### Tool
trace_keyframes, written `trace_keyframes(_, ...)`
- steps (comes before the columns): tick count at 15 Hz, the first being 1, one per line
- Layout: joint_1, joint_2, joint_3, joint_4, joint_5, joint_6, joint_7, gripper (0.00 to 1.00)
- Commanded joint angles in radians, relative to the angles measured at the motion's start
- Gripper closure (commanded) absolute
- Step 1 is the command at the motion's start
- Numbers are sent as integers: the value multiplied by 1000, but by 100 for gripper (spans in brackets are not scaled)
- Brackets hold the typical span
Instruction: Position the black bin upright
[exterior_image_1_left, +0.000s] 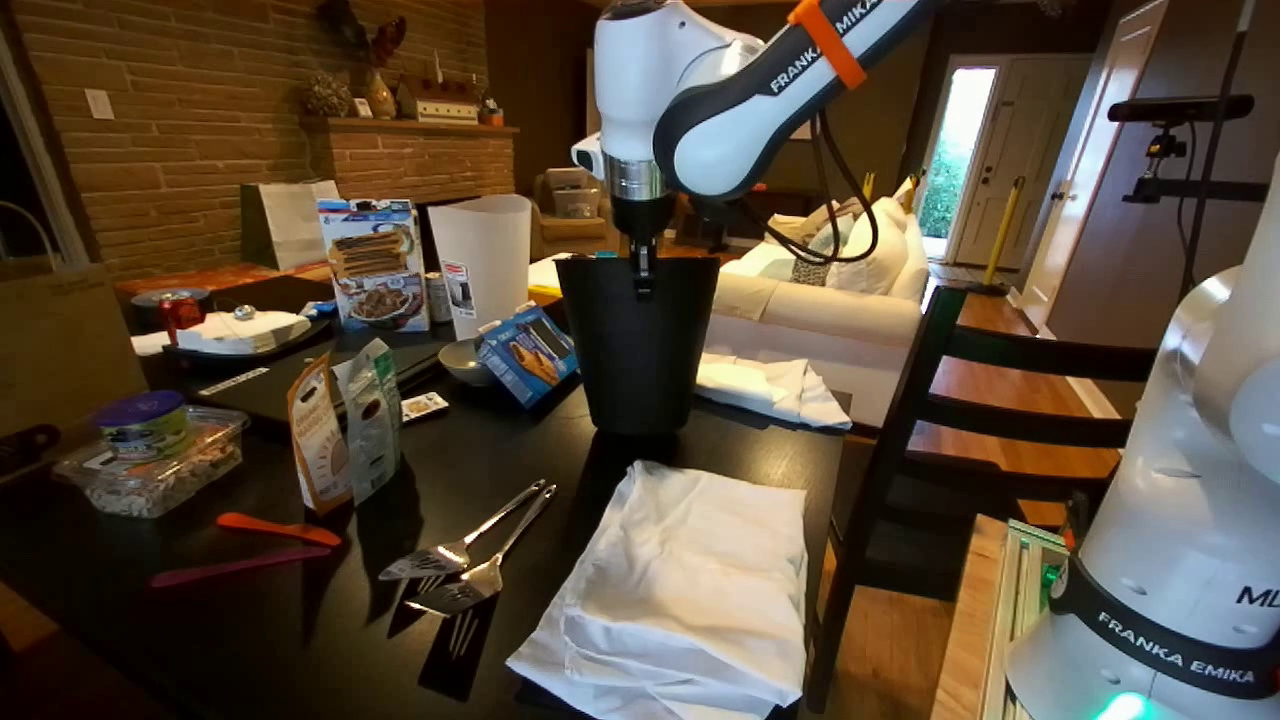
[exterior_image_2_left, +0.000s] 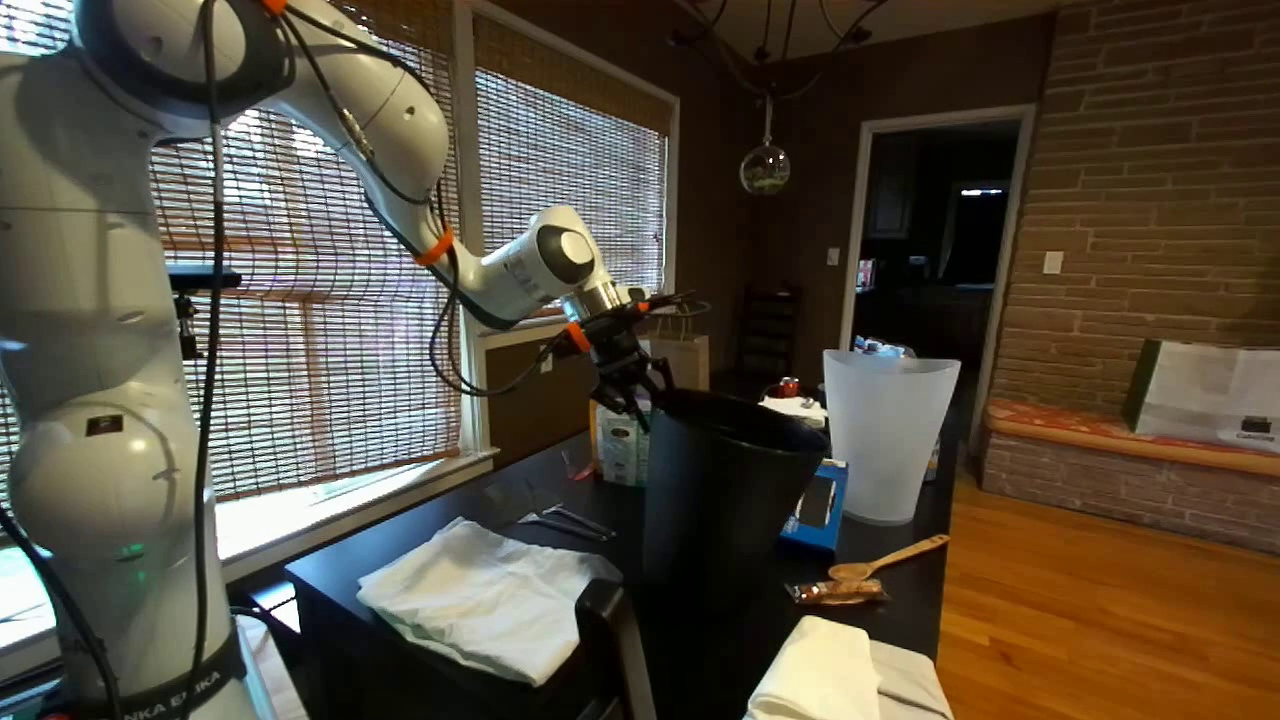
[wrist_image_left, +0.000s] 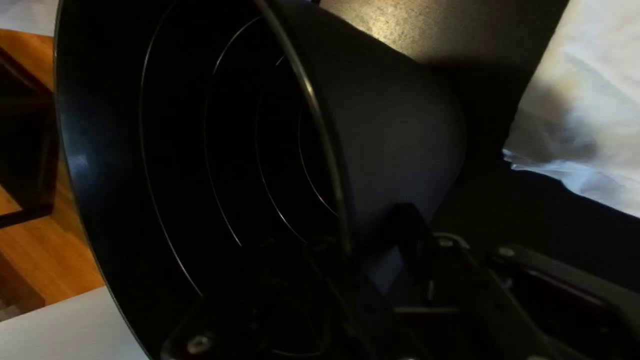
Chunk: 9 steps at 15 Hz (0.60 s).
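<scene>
The black bin (exterior_image_1_left: 640, 350) stands near the far edge of the dark table. In an exterior view (exterior_image_2_left: 705, 510) its mouth leans slightly to the right, away from the gripper. Whether its whole base touches the table is hard to tell. In the wrist view the bin (wrist_image_left: 400, 125) shows its ribbed, empty inside and its outer wall. My gripper (exterior_image_2_left: 650, 405) straddles the bin's rim, one finger inside and one outside, and appears shut on the wall. The inner fingertip is hidden. The outer finger shows in an exterior view (exterior_image_1_left: 645, 280) and the wrist view (wrist_image_left: 410, 215).
A blue box (exterior_image_1_left: 530, 355) and a white cylindrical container (exterior_image_2_left: 890, 440) stand close to the bin. A white cloth (exterior_image_1_left: 690, 580), metal utensils (exterior_image_1_left: 480, 560) and food bags (exterior_image_1_left: 345, 430) lie or stand nearby. A dark chair (exterior_image_1_left: 1040, 430) is at the table's edge.
</scene>
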Motion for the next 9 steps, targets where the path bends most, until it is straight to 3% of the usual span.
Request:
trace_keyframes(1,10,10,7,24,-134,-25,26,96)
trace_keyframes(9,20,23,7,3,-271,-6,115,96)
